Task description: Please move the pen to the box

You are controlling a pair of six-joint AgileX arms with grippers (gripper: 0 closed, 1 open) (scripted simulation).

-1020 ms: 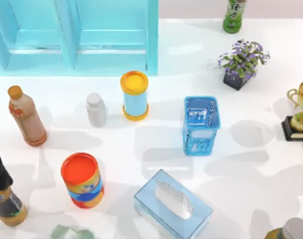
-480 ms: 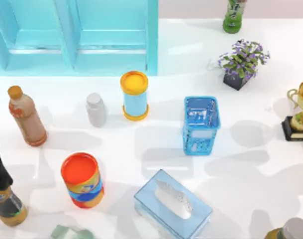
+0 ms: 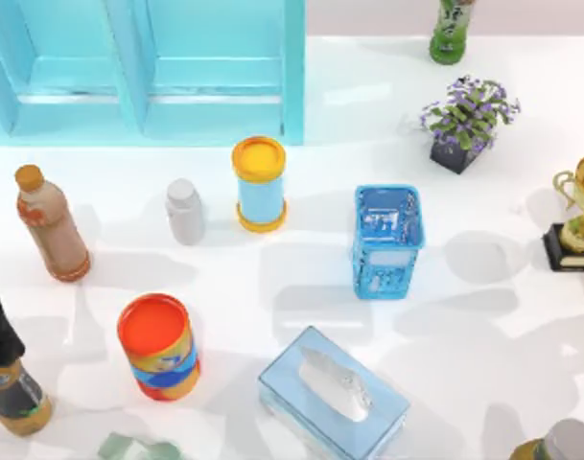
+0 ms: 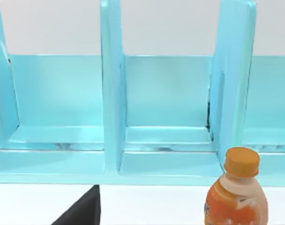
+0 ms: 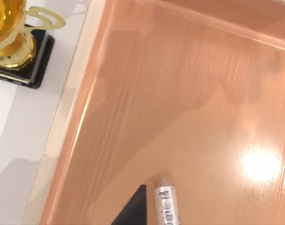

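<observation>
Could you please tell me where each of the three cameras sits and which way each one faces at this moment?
Top view: above the table, looking down on bottles, cans and a blue basket.
Left wrist view: on the left arm, facing the blue shelf and an orange-capped bottle; a dark part at the frame's edge.
Right wrist view: on the right arm, over the box, with the pen.
Shared: the trophy appears in top and right wrist views.
</observation>
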